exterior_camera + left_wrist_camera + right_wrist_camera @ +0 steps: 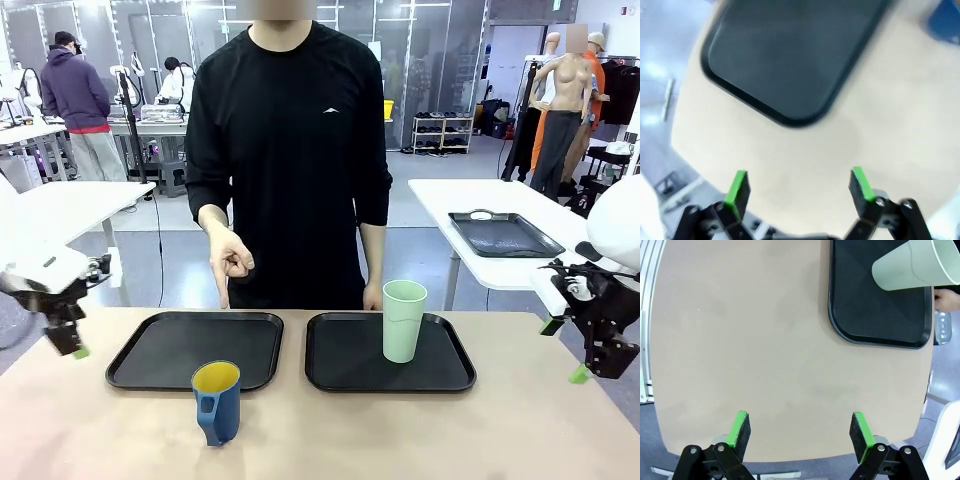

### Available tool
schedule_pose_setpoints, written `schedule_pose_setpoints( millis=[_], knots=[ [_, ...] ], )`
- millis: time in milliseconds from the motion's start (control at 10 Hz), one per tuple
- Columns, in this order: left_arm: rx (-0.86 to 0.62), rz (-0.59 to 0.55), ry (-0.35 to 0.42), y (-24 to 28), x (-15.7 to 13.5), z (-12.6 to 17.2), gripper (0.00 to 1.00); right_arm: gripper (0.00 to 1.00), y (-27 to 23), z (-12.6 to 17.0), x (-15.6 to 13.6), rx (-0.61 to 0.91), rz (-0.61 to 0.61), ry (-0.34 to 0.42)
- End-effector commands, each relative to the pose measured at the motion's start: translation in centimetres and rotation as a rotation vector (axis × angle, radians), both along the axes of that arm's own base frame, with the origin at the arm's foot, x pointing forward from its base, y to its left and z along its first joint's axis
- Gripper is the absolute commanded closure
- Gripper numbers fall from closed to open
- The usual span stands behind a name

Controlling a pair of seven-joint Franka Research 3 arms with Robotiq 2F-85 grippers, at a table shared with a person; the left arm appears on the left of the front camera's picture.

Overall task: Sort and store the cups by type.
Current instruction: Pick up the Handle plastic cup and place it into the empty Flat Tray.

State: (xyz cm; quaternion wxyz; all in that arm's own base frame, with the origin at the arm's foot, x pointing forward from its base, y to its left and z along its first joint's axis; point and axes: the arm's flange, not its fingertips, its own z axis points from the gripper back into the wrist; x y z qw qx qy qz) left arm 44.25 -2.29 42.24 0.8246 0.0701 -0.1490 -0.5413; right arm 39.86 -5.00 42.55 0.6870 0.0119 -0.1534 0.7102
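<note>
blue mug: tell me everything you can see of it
The blue mug is short, dark blue outside and yellow inside, and looks like plastic. Its handle is turned toward the robot's side. It stands upright, mouth up, and looks empty as far as the inside shows. It sits on the bare table, just in front of the left black tray, not on it. Nothing but the table touches it.

Front view bright and even, lit from overhead, soft short shadows under the blue mug (216,402) and mint tumbler (403,320), dull sheen on the left tray (170,350). Left wrist view motion-blurred throughout, tray rim smeared, washed-out bluish glare along the left edge of the frame; right wrist view sharp, table (740,340) edges bowed by the wide-angle lens
</note>
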Motion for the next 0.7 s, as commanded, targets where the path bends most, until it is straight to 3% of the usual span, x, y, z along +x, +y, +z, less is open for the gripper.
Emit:
schedule_pose_setpoints(
  millis=[0,100,300,400,500,600],
  knots=[
    [0.096,-0.303,0.052,2.35,-0.03,2.29,0.00,0.00,-0.03,-0.04,0.25,-0.011,-0.010,-0.003],
    [0.102,-0.394,0.029,2.52,-0.16,2.38,0.00,0.00,-0.03,-0.04,0.25,-0.011,-0.010,-0.003],
    [0.090,-0.481,0.084,2.30,-0.48,2.49,0.00,0.00,-0.03,-0.04,0.25,-0.011,-0.010,-0.003],
    [0.099,-0.509,0.083,2.15,-0.55,2.51,0.00,0.00,-0.03,-0.04,0.25,-0.011,-0.010,-0.003],
    [0.134,-0.499,0.013,1.93,-0.47,2.39,0.00,0.00,-0.03,-0.04,0.25,-0.011,-0.010,-0.003],
    [0.118,-0.480,0.055,1.92,-0.94,2.15,0.00,0.00,-0.03,-0.04,0.25,-0.011,-0.010,-0.003]
  ],
)
